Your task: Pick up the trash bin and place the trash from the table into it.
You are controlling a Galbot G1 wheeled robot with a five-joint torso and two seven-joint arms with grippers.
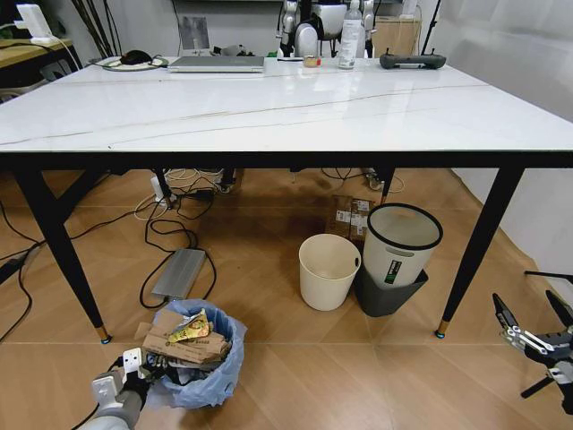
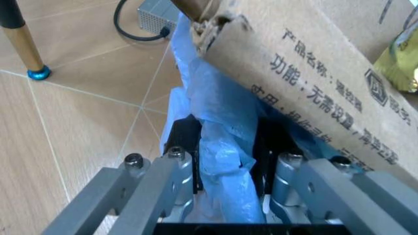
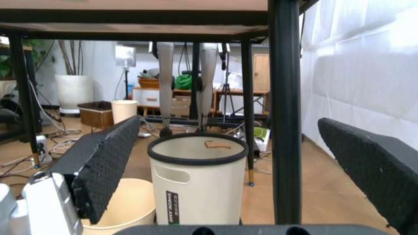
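Standing on the wooden floor at the lower left of the head view, the small round trash bin (image 1: 201, 367) lined with a crinkled light-blue plastic bag sits in front of the large white marble-look table (image 1: 269, 112) with slim black legs. The trash (image 1: 183, 339) inside it rises above the rim: torn brown cardboard with a small yellow wrapper lying on top. The left gripper (image 1: 134, 374) is at the bin's near left edge, at the bottom of the frame. In the left wrist view its grey metal fingers (image 2: 171, 178) are opening around a bunched fold of the blue bag at the rim, with the printed brown cardboard (image 2: 313, 78) leaning across just above them.

The right gripper (image 1: 534, 321) hangs low at the lower right of the head view, well apart from the bin, its black-padded fingers (image 3: 104, 169) spread wide with nothing between them. Through that gap the right wrist view shows the white bin with a black rim (image 3: 199, 181) under the table, and the plain cream bin (image 3: 121, 205) just beside it at the lower left.

At the far edge of the tabletop, along the top of the head view, lie a silver laptop (image 1: 218, 64) and a black controller (image 1: 413, 61). Black cables (image 1: 175, 235) and a grey flat box (image 1: 179, 273) lie on the floor beneath the table, left of centre.
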